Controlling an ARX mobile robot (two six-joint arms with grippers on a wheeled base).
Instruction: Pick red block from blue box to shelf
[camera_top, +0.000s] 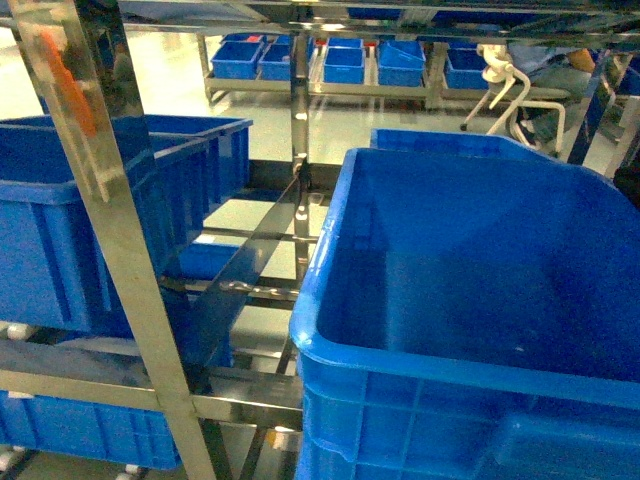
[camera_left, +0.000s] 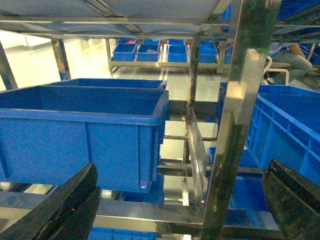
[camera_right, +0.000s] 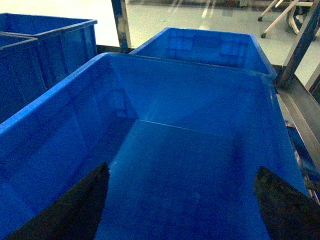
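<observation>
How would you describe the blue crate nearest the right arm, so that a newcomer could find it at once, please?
Start at the steel shelf that fills the head view and look to the right of its slanted upright. The large blue crate in the foreground there is the one. Unlike the crate on the left, which shows its outer wall, this one shows its bare inside, with nothing visible in it.

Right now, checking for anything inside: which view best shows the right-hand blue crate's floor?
Right wrist: it looks down onto most of the crate floor. Head shows that floor more obliquely; left wrist shows none of it.
</observation>
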